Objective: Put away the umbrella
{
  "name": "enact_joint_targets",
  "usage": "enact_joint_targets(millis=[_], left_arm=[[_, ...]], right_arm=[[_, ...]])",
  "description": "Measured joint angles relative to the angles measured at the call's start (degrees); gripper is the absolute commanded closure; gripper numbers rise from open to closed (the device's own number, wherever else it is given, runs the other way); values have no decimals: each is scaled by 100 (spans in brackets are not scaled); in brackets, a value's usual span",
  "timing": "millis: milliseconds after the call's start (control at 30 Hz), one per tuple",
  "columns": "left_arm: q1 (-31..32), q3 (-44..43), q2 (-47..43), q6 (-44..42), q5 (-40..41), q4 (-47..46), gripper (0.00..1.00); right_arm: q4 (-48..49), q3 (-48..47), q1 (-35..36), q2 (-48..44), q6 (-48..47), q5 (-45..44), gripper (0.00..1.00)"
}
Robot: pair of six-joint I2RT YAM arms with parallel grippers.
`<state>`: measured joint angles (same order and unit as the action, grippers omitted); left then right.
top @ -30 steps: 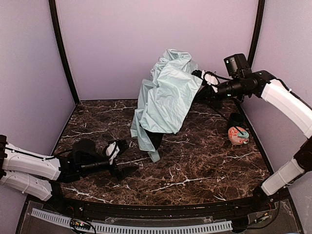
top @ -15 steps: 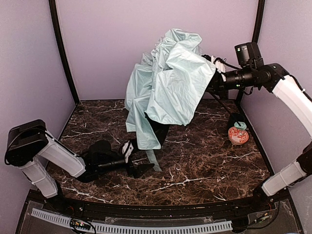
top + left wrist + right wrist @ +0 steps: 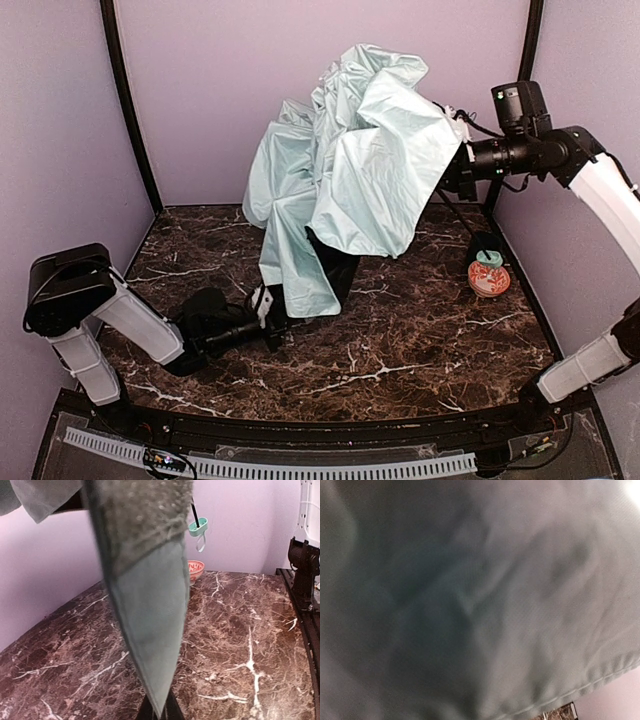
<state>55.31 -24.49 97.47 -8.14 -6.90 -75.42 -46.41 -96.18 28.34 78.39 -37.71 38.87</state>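
We are holding the umbrella (image 3: 350, 180) up, our right gripper (image 3: 458, 165) clamping it and our left gripper (image 3: 278, 330) pinching its lower edge dangling just above.

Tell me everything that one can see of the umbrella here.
The umbrella is a crumpled bundle of pale mint-green fabric with black lining showing beneath. The right gripper holds it high over the marble table. A thin black shaft slants down to a small mint handle with a loop. A fabric tab with a fuzzy patch hangs, pinched in the left gripper.
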Motion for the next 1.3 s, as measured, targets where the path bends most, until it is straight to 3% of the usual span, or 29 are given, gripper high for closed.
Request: enact_joint_targets(millis=[167, 333, 567, 767, 1033, 1200, 1300], left_arm=[[-142, -103, 302, -737, 492, -98, 100], [-894, -621, 691, -1357, 568, -50, 100], [-1377, -1762, 1215, -2457, 566, 223, 100], [-1681, -2470, 1725, -3014, 404, 616, 100], [-1773, -2914, 2124, -3359, -22, 1152, 100], [-1700, -2949, 2326, -3571, -166, 1294, 100], [-1652, -2949, 2382, -3652, -195, 1290, 100]], right_arm=[[-459, -164, 28, -39, -280, 446, 100], [-1248, -28, 396, -52, -809, 623, 100], [-1788, 852, 988, 50, -997, 623, 100], [-1628, 1495, 1333, 315, -656, 369, 100], [-737, 1853, 1598, 1073, 151, -953, 100], [-358, 1847, 2179, 1491, 407, -2415, 100], [-232, 1871, 2555, 1670, 420, -2798, 100]])
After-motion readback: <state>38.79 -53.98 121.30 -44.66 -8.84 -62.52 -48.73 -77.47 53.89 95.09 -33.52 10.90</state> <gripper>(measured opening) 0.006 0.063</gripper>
